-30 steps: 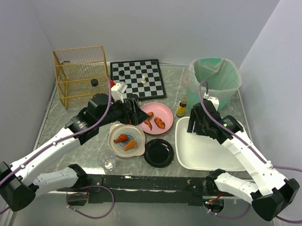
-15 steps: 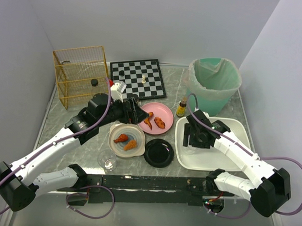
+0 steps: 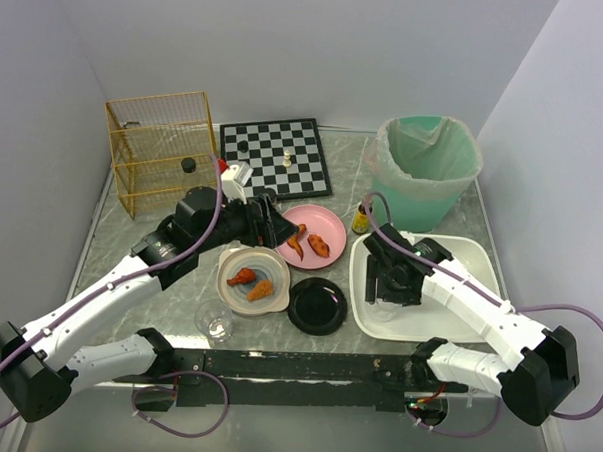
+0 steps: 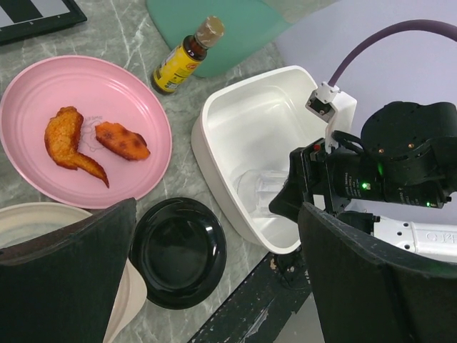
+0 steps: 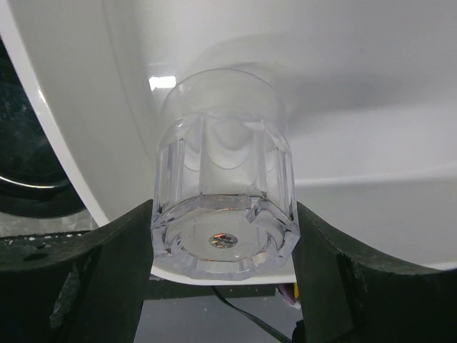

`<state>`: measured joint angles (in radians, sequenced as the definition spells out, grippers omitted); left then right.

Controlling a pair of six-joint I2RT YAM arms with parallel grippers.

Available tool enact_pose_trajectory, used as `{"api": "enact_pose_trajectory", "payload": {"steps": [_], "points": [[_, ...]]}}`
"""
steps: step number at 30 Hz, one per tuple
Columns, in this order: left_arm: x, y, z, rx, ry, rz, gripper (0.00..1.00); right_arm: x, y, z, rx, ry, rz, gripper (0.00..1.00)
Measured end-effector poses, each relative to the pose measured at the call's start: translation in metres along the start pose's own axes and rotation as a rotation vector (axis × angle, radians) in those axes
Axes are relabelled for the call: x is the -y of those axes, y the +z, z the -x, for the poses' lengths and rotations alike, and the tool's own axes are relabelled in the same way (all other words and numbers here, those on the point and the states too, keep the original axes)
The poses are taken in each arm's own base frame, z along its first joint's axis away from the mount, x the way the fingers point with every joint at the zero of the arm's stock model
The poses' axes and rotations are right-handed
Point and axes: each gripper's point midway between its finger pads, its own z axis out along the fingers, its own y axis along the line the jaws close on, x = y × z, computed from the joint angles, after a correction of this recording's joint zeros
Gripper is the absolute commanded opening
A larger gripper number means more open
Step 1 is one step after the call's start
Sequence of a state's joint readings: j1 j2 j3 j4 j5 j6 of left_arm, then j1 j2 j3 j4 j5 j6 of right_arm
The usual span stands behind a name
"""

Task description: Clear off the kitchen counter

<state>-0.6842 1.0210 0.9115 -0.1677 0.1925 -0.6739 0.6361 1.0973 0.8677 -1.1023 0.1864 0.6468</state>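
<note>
- right gripper (image 5: 225,246): clamped on a clear, faceted glass tumbler (image 5: 223,179), held low inside the smooth white rectangular tray (image 3: 472,261).
- left gripper (image 4: 216,214): jaws spread wide, empty, hanging near a round pink plate (image 4: 43,86) and a glossy black dish (image 4: 175,254).
- tabletop (image 4: 121,36): glossy grey-green marble look, pale veins; lies beneath every item, filling the booth floor.
- room: plain pale walls (image 3: 289,55) close it in on three sides.

There were three plates: a pink plate (image 3: 332,225), a cream plate (image 3: 228,295) and a black plate (image 3: 317,306), plus four chicken pieces (image 3: 319,245). Two glasses (image 3: 215,323) showed: one glass (image 5: 225,207) in the tray (image 3: 470,255), one left of it. One bottle (image 3: 362,217), bin (image 3: 428,187), cage (image 3: 160,150) and chessboard (image 3: 305,151) each.
</note>
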Motion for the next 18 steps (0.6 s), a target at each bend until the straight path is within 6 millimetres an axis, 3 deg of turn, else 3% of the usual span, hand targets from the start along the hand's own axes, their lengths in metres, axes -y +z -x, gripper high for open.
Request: {"api": "enact_pose_trajectory", "payload": {"steps": [7,8,12,13,18], "points": [[-0.002,0.003,-0.005,-0.016,-0.002,-0.005,0.99,0.002,0.001,-0.008,-0.051,-0.007,-0.023,0.09],[-0.002,0.003,-0.005,-0.016,-0.002,-0.004,0.99,0.002,0.003,-0.010,-0.064,-0.010,-0.027,0.14],[-0.002,0.003,-0.005,-0.017,-0.002,-0.003,0.99,0.001,0.010,-0.014,-0.088,-0.012,-0.041,0.56],[-0.002,0.003,-0.005,-0.017,-0.002,-0.003,0.99,0.001,0.010,-0.014,-0.089,-0.011,-0.043,0.62],[-0.002,0.002,-0.005,-0.018,-0.002,-0.001,0.99,0.001,0.011,-0.013,-0.084,-0.007,-0.046,0.76]]}}
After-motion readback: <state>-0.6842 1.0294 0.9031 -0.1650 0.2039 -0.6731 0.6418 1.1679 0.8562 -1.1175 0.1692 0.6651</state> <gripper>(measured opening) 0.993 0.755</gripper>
